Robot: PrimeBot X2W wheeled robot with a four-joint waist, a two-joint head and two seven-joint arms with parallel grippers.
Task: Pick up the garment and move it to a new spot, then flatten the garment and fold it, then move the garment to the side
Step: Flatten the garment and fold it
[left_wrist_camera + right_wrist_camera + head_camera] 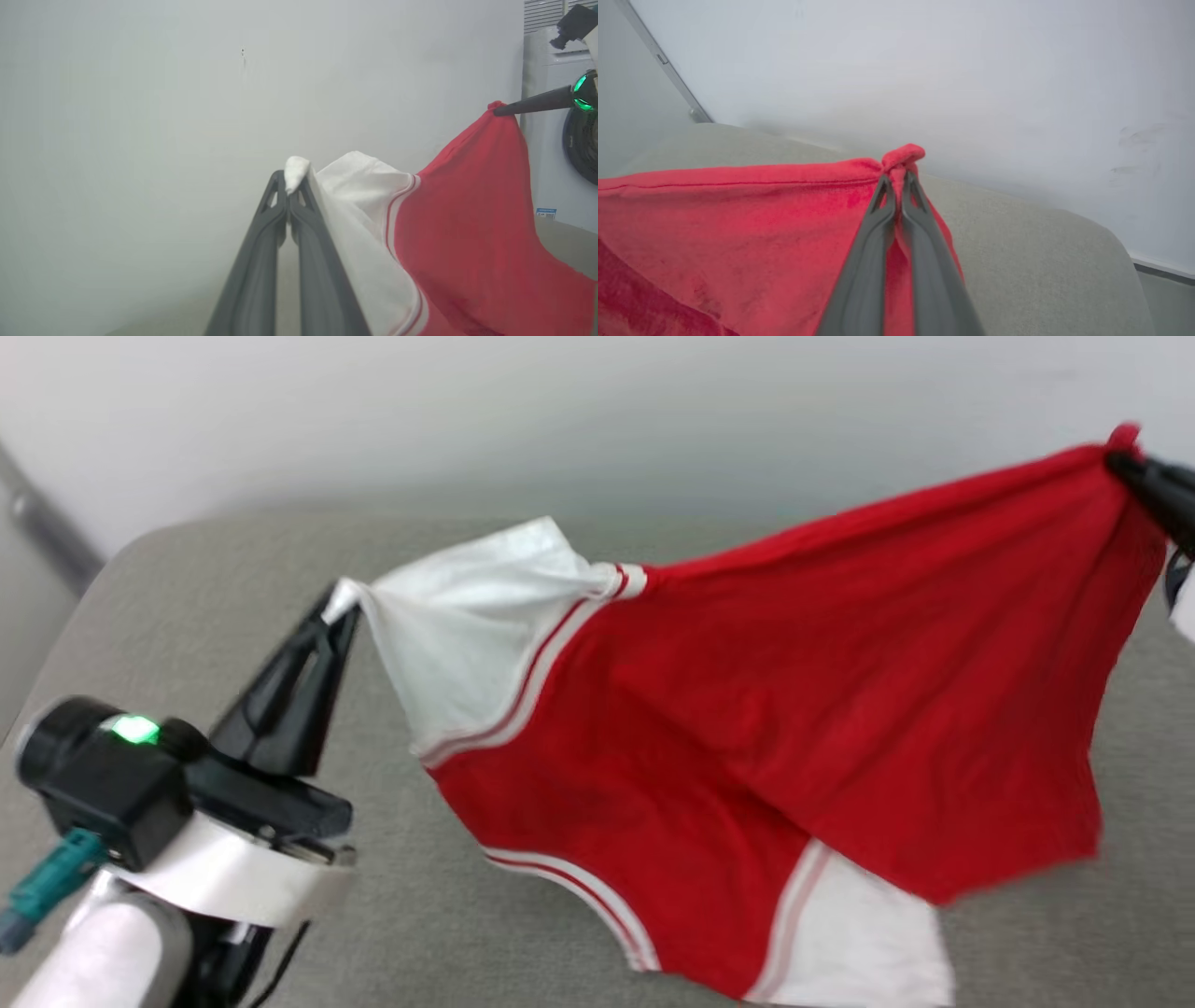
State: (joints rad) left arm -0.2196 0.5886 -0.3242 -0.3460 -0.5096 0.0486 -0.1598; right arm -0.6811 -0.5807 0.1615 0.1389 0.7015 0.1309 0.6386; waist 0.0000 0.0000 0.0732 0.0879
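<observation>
The left gripper [342,605] is pressing its 2 long dark fingers together on the tip of a white sleeve of the red jersey-style garment [766,709], a soft cloth top with white sleeves and red-and-white striped trim. The right gripper [1123,464] is clamping a bunched red corner of the same cloth. The garment is hanging stretched between the 2 pairs of fingers above the grey fabric-covered surface [187,588]. Its body is sagging below the line between the fingertips and another white sleeve is drooping at the bottom; whether that lowest edge is touching the surface I cannot tell. The head view is showing this whole span, plus a green light [135,728] glowing on the left wrist. The left wrist view is adding a small white tuft poking out past the closed fingertips, a green ring [580,91] lit behind the right gripper's fingers, and a white appliance [544,140] standing beyond them. The right wrist view is giving the closest look at the red hem running sideways from its fingers and a red nub protruding past the tips, with the white wall [971,70] beyond.
</observation>
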